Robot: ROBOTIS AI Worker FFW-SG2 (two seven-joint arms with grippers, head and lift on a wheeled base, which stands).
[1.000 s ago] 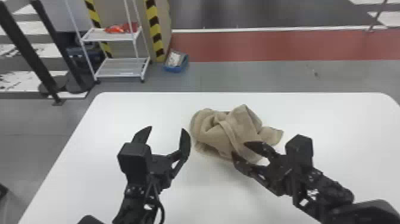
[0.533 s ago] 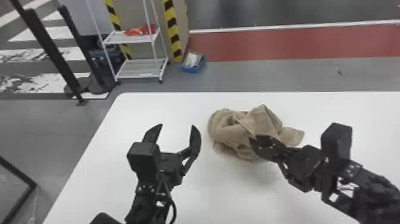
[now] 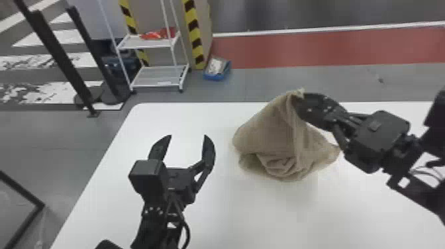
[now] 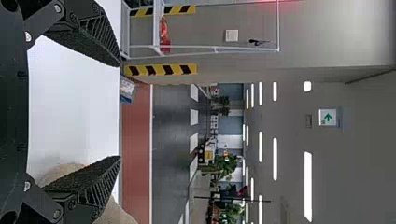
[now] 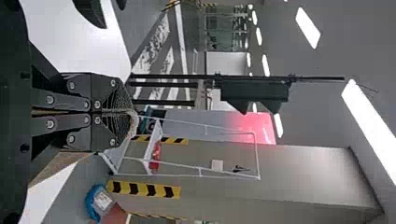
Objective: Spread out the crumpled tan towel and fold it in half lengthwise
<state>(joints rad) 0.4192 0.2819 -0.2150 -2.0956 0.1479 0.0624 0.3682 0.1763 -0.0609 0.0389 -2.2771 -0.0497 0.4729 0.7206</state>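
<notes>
Though rumpled below, the tan towel (image 3: 273, 132) tent-like, peak pinched in the right pincer (image 3: 299, 98), left pincer (image 3: 188, 135) spread.

Tan towel (image 3: 271, 132), white table (image 3: 212, 205).

1 matt cloth towel (image 3: 270, 134) (rough, too)

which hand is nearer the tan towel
Right: the right hand is closed on the raised top of the towel, while the left hand is open over the table, left of it
</notes>
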